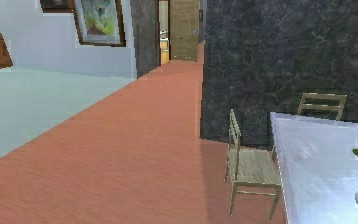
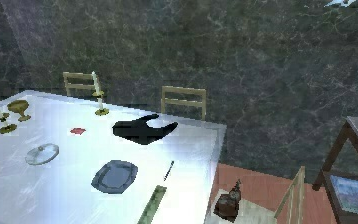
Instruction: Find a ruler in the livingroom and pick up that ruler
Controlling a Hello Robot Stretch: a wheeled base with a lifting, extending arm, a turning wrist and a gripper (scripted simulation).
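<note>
A long, flat, yellow-green strip (image 2: 153,211), shaped like a ruler, lies on the white table (image 2: 47,185) and reaches the arm side view's bottom edge. Just above it lies a thin dark stick (image 2: 169,171). The same table's corner (image 1: 322,165) stands at the forward view's right.
On the table are a black crumpled thing (image 2: 145,129), a dark tray (image 2: 115,177), a glass plate (image 2: 42,153), a goblet (image 2: 20,108) and candlesticks (image 2: 100,98). Wooden chairs (image 1: 249,165) (image 2: 183,100) ring it. A dark stone wall (image 2: 237,60) stands behind. Red-brown floor (image 1: 127,150) runs to a doorway (image 1: 179,30).
</note>
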